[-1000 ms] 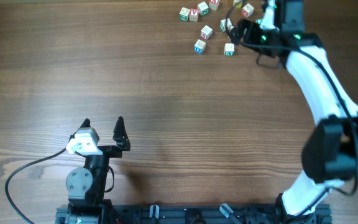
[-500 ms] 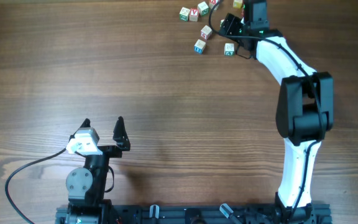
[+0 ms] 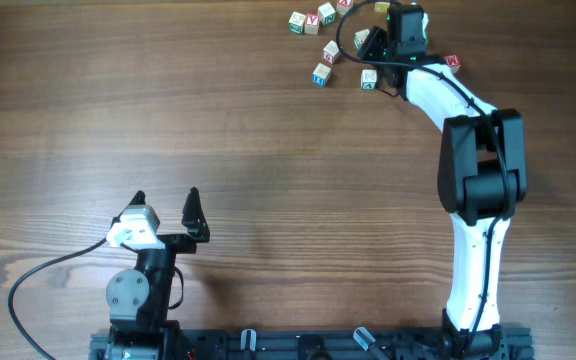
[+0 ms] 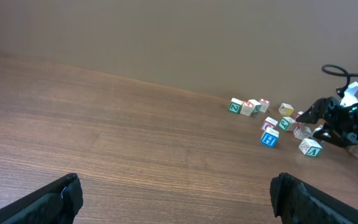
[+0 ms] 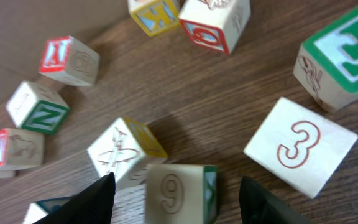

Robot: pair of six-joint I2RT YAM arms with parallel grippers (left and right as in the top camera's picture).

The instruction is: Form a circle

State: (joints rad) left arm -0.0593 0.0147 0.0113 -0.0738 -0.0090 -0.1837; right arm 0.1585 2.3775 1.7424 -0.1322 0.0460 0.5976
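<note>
The left gripper [image 3: 165, 196] rests near the base, jaws wide apart. Across the table [image 3: 268, 150], the right gripper [image 5: 178, 186] straddles a cube marked 9 [image 5: 174, 190], jaws apart and not touching it. Farther left, three cubes sit close together. Closing off-centre could shove the adjacent yellow-faced cube [image 5: 124, 151].

You're at a robot lab bench, not a home or a shop: a tall white-and-black jointed robot arm [image 3: 478, 230] and a short black-and-grey robot arm [image 3: 143, 285] both rise from a black metal mounting rail [image 3: 308, 345] along the near edge of a brown wood-grain table [image 3: 268, 130]. A loose black cable [image 3: 38, 290] loops off the short arm. Your left wrist view shows a plain grey-brown wall [image 4: 166, 31] behind the table, and the props are small white wooden letter cubes [image 3: 321, 74]
</note>
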